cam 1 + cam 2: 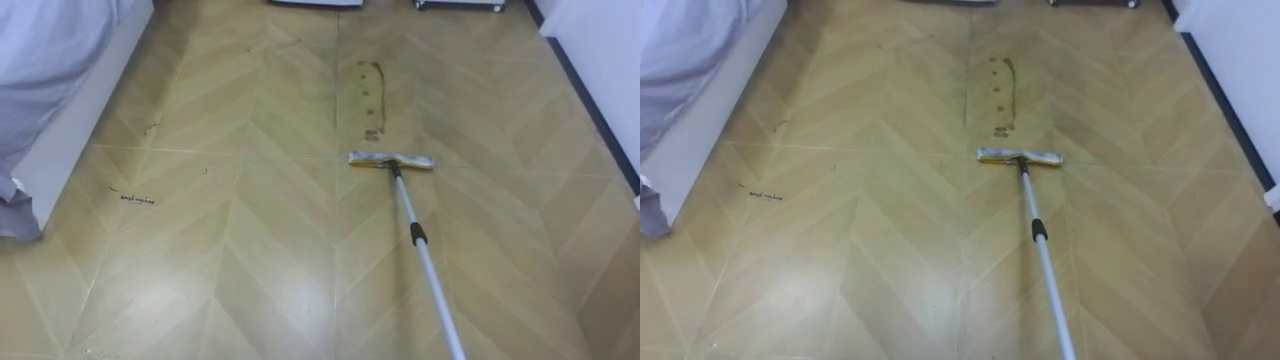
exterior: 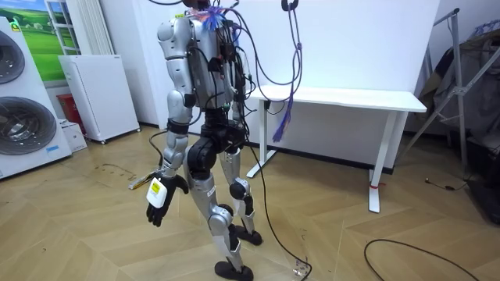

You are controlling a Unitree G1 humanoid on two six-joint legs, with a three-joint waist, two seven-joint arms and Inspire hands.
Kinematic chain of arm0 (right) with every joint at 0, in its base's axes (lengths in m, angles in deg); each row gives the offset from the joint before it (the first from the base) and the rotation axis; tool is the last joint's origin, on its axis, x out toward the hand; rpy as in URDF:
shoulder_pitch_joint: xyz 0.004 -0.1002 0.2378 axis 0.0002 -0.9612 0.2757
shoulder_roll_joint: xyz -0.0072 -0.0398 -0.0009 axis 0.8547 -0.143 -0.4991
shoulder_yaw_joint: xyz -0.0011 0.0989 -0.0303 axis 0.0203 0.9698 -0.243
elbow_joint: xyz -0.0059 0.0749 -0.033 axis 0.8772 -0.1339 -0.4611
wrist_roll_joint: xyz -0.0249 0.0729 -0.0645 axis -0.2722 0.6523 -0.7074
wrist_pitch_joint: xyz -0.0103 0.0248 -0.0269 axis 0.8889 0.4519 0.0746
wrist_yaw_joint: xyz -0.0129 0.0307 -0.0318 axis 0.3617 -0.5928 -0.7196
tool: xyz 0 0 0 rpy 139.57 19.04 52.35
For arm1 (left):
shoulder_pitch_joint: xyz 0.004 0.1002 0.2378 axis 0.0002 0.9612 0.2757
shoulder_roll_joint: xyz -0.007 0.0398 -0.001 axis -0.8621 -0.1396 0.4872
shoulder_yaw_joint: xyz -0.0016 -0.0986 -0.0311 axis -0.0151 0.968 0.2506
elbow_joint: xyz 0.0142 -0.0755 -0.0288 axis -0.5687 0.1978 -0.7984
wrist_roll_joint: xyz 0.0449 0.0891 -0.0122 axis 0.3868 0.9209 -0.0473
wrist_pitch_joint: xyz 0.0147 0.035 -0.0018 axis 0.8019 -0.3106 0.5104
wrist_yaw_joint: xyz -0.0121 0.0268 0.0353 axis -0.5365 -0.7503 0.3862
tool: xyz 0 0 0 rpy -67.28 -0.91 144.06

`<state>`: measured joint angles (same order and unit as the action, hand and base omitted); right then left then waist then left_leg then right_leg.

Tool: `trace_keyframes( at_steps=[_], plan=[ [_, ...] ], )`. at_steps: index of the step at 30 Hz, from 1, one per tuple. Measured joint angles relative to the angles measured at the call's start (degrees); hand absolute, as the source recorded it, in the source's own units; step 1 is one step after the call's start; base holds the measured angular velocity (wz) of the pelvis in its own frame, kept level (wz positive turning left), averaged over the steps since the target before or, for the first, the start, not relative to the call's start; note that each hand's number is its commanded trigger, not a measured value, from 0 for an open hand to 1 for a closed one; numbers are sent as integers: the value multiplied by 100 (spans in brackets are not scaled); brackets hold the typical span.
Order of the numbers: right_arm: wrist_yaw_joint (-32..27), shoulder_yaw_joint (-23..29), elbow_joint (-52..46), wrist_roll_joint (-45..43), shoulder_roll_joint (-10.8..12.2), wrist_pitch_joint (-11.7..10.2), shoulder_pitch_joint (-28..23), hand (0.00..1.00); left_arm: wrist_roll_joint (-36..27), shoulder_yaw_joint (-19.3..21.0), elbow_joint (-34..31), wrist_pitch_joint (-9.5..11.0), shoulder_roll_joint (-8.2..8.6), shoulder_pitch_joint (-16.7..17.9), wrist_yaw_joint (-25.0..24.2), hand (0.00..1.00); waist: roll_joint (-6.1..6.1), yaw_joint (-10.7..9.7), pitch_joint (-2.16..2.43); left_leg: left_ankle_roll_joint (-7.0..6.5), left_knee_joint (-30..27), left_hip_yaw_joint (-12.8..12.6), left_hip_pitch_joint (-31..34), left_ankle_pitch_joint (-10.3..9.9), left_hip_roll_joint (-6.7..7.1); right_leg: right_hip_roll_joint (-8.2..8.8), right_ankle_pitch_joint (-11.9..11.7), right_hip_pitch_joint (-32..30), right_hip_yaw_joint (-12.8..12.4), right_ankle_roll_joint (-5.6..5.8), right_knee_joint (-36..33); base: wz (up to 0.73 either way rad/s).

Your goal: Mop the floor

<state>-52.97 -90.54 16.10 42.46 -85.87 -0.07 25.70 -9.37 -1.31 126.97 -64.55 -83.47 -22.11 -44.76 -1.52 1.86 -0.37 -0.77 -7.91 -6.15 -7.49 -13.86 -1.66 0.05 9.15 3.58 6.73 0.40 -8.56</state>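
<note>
A pale herringbone wooden floor is spread before the robot, bordered on the left by a white bed under a pale sheet. A silver-poled flat mop is set head-down on the boards, its pole running back to the lower right; the grip on it cannot be told. Just beyond its head, a dark streaky stain is left unwiped, and small dark marks lie nearer the bed, so most mopping is judged undone. The left hand is hung loose and empty.

mop: flat head down on floor | silver handle runs lower right | dark stain just beyond head
</note>
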Motion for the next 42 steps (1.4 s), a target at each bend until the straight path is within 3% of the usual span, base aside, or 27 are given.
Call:
trace_keyframes(
  at_steps=[6, 12, 19, 25, 37, 42],
  plan=[
    [52, -26, -2, 188, 4, 0, 10, 100, 4, 35, 1, -82, -3, -3, -2, 0, -45, 10, 45, 0, -87, 20, 220, 0, 7, 15, -1, -165, 28, -2, -19, 2],
    [23, -73, 20, 473, 6, -59, 53, 100, 6, 26, 33, -80, -1, -134, -3, 0, -56, 6, 53, 0, -217, 29, 598, 1, 8, 55, -7, -439, 210, -12, -76, 13],
    [-129, -239, 264, 858, 52, -194, 258, 100, -471, 20, 147, -76, 2, -409, -27, 0, -83, 3, 9, -2, -427, 76, 1188, 3, 8, 90, -35, -901, 359, -37, -152, 10],
    [-357, -242, 482, 1254, 47, -298, 417, 100, -664, 4, 312, -57, 35, -701, -44, 0, 30, -2, -40, -3, -747, 334, 1848, 4, 32, 152, -46, -1357, 674, -51, -236, 25],
    [-476, -497, 653, 1817, 18, -386, 679, 100, -1013, -343, 476, -10, 7, -885, -3, 0, 60, 7, -42, -3, -782, 503, 2676, 141, 69, 215, -51, -2258, 741, -67, -544, 4],
    [-550, -585, 651, 1992, -9, -392, 739, 100, -1031, -367, 460, 19, 9, -899, 19, 0, 46, -1, -64, -9, -810, 518, 3013, 196, 110, 283, -6, -2679, 745, -101, -784, 4]
  ],
)
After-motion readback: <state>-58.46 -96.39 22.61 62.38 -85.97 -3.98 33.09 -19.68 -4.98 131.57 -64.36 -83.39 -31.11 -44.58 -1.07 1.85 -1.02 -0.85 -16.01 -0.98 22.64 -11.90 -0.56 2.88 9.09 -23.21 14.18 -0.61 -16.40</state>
